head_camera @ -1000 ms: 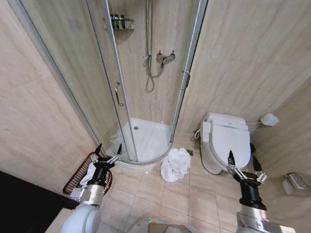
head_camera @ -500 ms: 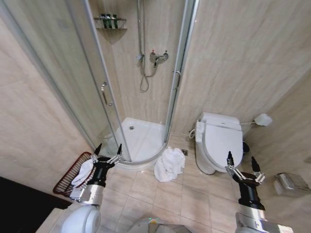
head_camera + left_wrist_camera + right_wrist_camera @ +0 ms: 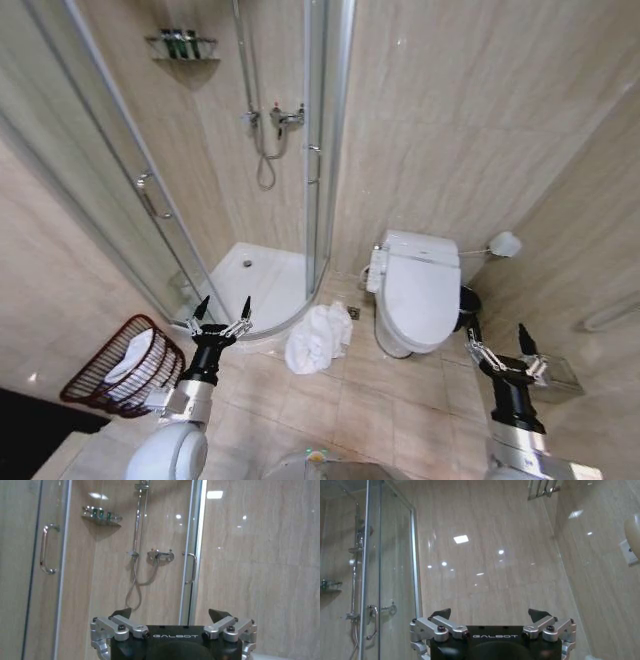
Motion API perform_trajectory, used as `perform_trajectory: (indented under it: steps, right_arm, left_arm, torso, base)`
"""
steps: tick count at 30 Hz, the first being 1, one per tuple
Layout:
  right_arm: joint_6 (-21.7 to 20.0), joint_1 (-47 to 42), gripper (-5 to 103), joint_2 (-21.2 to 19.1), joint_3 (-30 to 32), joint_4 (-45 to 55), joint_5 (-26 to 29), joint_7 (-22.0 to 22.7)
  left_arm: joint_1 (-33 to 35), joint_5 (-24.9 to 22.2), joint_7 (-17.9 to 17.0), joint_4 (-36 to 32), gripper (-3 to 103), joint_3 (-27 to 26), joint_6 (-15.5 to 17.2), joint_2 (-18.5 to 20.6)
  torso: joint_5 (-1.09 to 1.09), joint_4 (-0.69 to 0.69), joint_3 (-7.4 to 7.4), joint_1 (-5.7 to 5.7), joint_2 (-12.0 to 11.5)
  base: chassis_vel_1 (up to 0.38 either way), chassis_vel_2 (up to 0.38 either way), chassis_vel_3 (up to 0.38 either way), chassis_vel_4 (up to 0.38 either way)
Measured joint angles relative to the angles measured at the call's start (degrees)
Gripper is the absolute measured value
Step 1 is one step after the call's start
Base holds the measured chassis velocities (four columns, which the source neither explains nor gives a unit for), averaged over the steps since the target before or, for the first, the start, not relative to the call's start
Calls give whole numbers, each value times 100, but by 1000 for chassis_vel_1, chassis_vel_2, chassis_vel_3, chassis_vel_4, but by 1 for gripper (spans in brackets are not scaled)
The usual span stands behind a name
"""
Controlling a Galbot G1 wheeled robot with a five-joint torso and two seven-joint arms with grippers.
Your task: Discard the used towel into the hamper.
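Note:
A crumpled white towel (image 3: 316,338) lies on the tiled floor between the shower base and the toilet. The hamper (image 3: 95,375), a dark red-brown slatted basket, stands at the lower left with a white cloth (image 3: 133,356) in it. My left gripper (image 3: 221,308) is raised and open at the lower left, just right of the hamper and left of the towel, holding nothing. My right gripper (image 3: 498,336) is raised and open at the lower right, beside the toilet. In the wrist views, each open gripper (image 3: 170,612) (image 3: 490,612) faces the walls with nothing between its fingers.
A glass shower enclosure (image 3: 245,150) with a white base (image 3: 255,282) fills the left. A white toilet (image 3: 412,290) stands right of the towel, with a brush (image 3: 503,244) at the wall. Beige tiled floor (image 3: 370,400) lies open in front.
The whole head view has turned right and the room slid leftward in it, so the camera turned. Hamper and towel kept their places on the floor. Both grippers stay raised and open.

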Motion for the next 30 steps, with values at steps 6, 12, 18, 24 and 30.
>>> perform_trajectory:
  steps: [6,12,18,24,30]
  right_arm:
    - [1,-2,100,0,-5,-2,-21,-10]
    - [-4,3,100,5,-11,-17,-21,-52]
    - [20,11,100,-1,-10,-102,-14,-130]
    - [23,16,100,-12,-6,-101,10,-131]
    - [23,22,100,-40,16,-138,17,-72]
  left_arm:
    - [2,0,-2,0,100,-3,0,2]
    - [1,0,-3,0,100,-4,0,3]
    - [1,0,-4,0,100,-3,0,2]
    - [1,0,-4,0,100,-3,0,1]
    - [1,0,-4,0,100,-3,0,1]
  torso:
    - [-4,0,-2,-5,2]
    - [-3,-1,-2,-5,2]
    - [-1,0,0,-1,1]
    - [-2,-1,0,-1,1]
    - [-3,0,-1,-2,1]
  base:
    - [44,-44,50,22]
    - [88,68,-54,-21]
    - [25,56,69,49]
    - [46,51,73,74]
    - [110,109,90,97]
